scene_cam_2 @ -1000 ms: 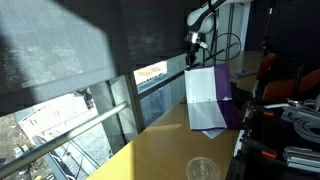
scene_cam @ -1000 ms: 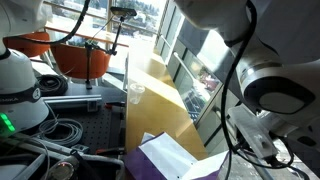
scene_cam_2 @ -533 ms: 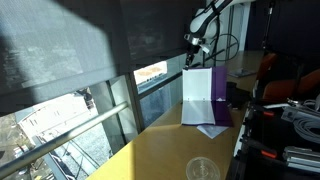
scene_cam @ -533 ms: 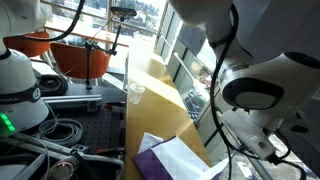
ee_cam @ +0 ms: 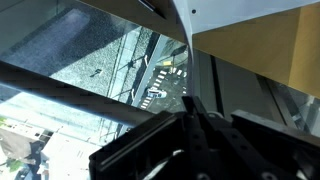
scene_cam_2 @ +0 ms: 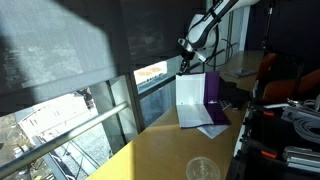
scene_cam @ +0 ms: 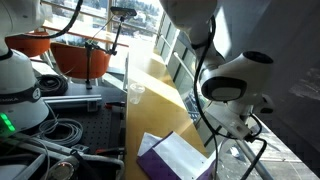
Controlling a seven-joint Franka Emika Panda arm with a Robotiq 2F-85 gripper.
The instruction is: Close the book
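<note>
Item: the book [scene_cam_2: 192, 102], thin, with a purple cover and plain white pages.

Location: far end of the tan bench [scene_cam_2: 160, 150], beside the window [scene_cam_2: 150, 80]. Part of it stands near upright and the rest lies flat.

Handling, as I judge it: light, floppy and easily creased. I would push at the raised top edge rather than pinch.

Hand [scene_cam_2: 184, 64]: at that top edge. It is closed.

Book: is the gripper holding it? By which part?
Cannot be told. In an exterior view the gripper sits at the top corner of the book's upright leaf, but whether it pinches or only pushes there is too small to see.
</note>
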